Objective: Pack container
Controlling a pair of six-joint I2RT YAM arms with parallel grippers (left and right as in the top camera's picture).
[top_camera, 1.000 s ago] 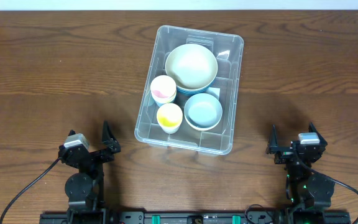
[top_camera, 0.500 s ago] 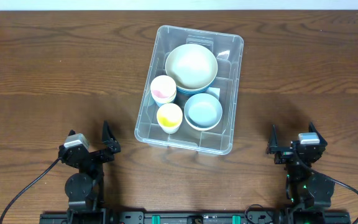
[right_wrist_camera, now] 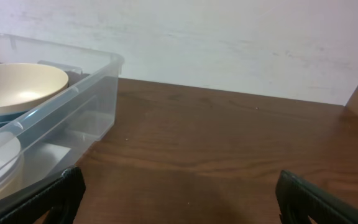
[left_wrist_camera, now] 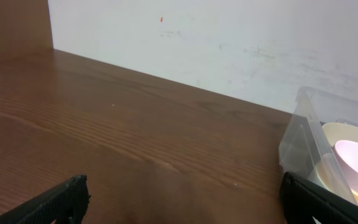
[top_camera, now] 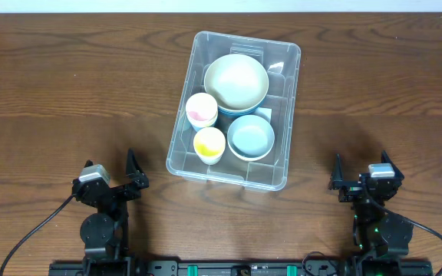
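Note:
The clear plastic container [top_camera: 281, 61] stands at the middle of the wooden table. Inside it lie a large cream bowl [top_camera: 236, 82], a light blue bowl [top_camera: 251, 137], a white cup with a pink inside [top_camera: 202, 110] and a white cup with a yellow inside [top_camera: 209, 144]. My left gripper [top_camera: 112, 166] sits near the front edge, left of the container, open and empty. My right gripper [top_camera: 361, 164] sits at the front right, also open and empty. In the left wrist view the container [left_wrist_camera: 300, 140] shows at the right edge; in the right wrist view the container [right_wrist_camera: 73, 109] fills the left side.
A white wall [left_wrist_camera: 229, 43] rises behind the far edge of the table. Bare wood [top_camera: 67, 84] stretches to the left of the container, and more bare wood [top_camera: 382, 84] to its right.

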